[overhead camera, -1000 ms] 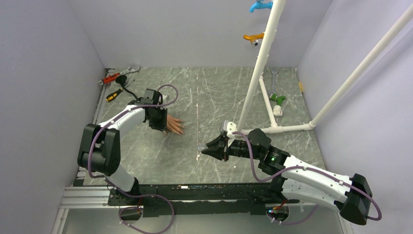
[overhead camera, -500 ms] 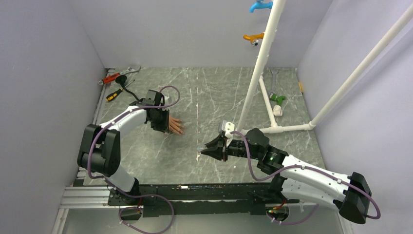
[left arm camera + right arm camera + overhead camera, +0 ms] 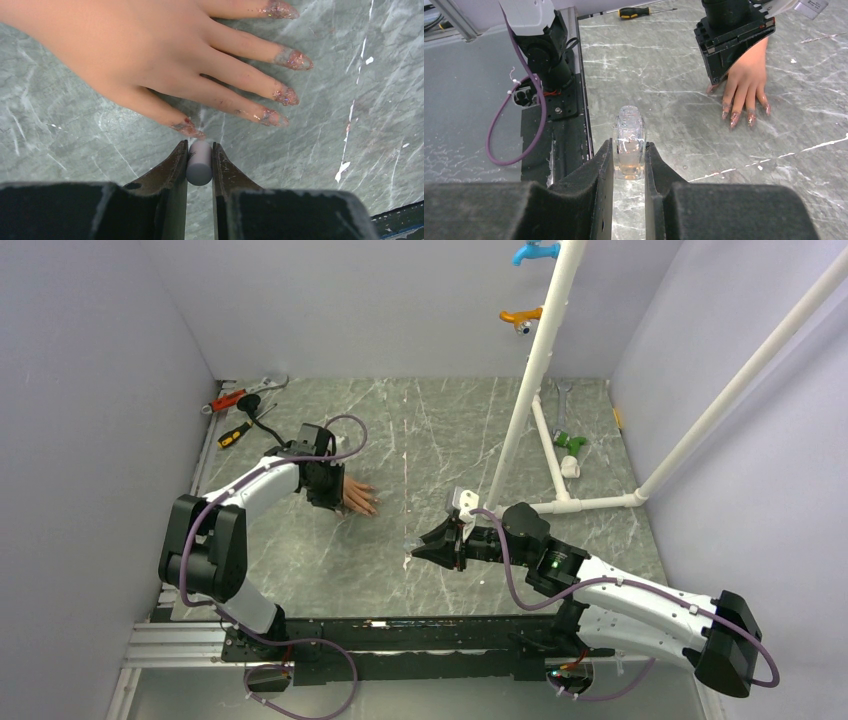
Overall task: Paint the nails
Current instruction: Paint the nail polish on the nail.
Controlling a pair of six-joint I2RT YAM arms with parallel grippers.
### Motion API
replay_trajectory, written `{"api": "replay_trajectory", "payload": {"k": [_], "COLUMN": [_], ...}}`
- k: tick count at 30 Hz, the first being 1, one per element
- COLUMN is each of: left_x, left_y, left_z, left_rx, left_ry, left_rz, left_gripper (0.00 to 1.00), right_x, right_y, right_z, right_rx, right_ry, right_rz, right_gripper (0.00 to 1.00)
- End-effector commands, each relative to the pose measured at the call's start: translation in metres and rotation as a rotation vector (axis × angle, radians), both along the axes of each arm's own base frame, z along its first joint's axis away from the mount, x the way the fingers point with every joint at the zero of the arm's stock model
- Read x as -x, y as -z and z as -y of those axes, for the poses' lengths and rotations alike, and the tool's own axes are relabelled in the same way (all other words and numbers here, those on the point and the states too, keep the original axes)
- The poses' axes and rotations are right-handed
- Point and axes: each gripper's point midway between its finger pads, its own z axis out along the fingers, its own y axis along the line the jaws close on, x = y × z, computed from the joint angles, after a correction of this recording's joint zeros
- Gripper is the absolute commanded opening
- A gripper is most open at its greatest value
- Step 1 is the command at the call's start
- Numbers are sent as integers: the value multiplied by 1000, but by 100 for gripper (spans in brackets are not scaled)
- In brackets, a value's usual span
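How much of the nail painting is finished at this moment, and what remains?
The four finger nails already carry glittery pink polish. In hand: the left gripper holds a pale cylinder, likely the brush, at the thumb nail; the right gripper holds the clear bottle. Left: probably finishing the thumb.

Bare desk (image 3: pixel 440 440) lies open between the mannequin hand (image 3: pixel 358 499) and the right pincer (image 3: pixel 415 552), whose jaws carry a clear bottle (image 3: pixel 629 145) at their tips. The left pincer (image 3: pixel 199 155), clamped on a grey rod (image 3: pixel 199 169), covers the back of the hand; only its fingers (image 3: pixel 245 45) lie exposed, toward the right. An upright white pipe (image 3: pixel 530 370) rises just behind the right arm (image 3: pixel 620 590), and its base rail (image 3: pixel 595 504) bars the right side. Wrenches (image 3: pixel 250 392) and a screwdriver (image 3: pixel 233 437) occupy the far-left corner. Walls (image 3: pixel 100 390) enclose three sides.
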Motion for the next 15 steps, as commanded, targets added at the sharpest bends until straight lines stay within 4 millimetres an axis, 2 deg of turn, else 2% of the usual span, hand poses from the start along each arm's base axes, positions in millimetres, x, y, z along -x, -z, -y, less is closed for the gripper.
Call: {"api": "replay_trajectory", "payload": {"k": [1,15], "left_x": [-18,-22], "left_y": [-16,-16], "left_z": [-5,-11], "left_rx": [-5,1], "left_ry": [-18,-46], "left_rz": [62,60], "left_gripper": [0,0], "right_x": [0,0], "right_y": [-34,-35], "right_z": [-5,-5], "right_rx": [-86,-89], "right_ry": [-18,-18], "right_rz": [52,54], "right_gripper": [0,0]}}
